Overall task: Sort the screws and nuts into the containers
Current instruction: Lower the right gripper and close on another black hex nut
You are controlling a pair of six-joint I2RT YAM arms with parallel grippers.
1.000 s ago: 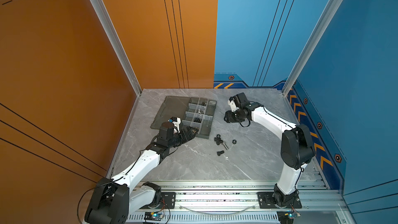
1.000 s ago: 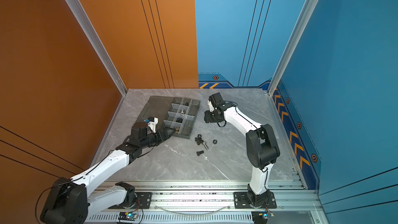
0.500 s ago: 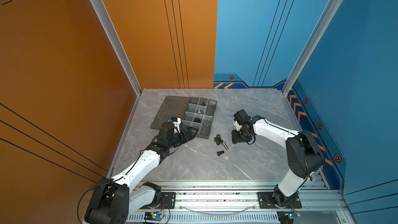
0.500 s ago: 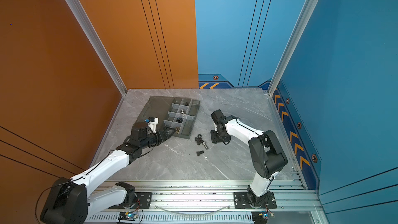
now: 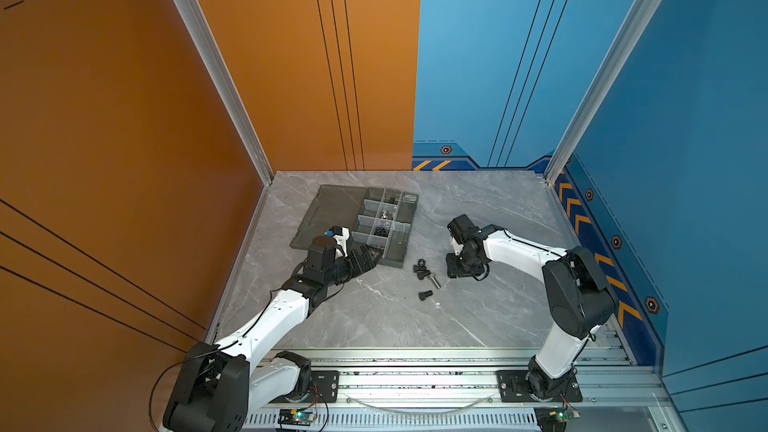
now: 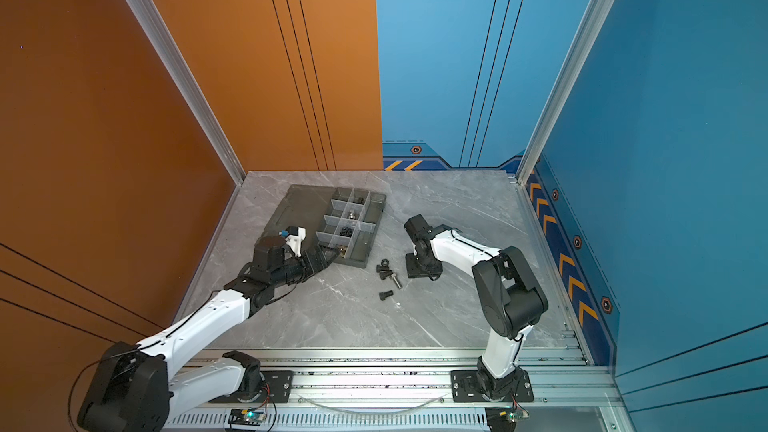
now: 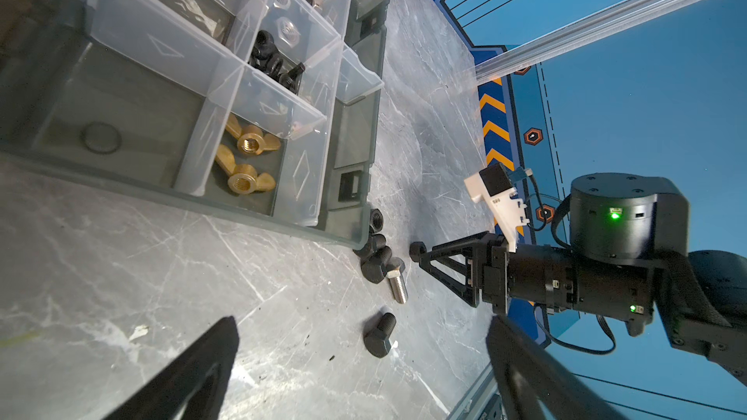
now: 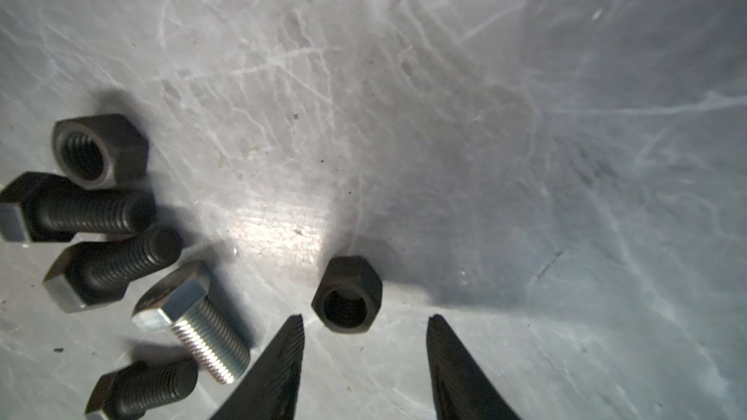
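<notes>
Swung down from beside tray, right gripper (image 8: 366, 317) now has small black hex nut (image 8: 347, 294) at its tips, fingers apart, nothing clamped. Nut lies on grey marble surface (image 5: 374, 317). Black bolts (image 8: 109, 272), silver bolt (image 8: 194, 325) just beside. Dark grey organizer tray (image 5: 405, 238) near; left gripper (image 7: 361, 323) spread wide at its near edge.

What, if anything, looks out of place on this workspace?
Nothing looks broken. Unsorted hardware lies on the table off the tray's near corner: three black screws, a silver screw and a black nut in a loose group, and a second black nut apart, at the right gripper's open fingertips.
</notes>
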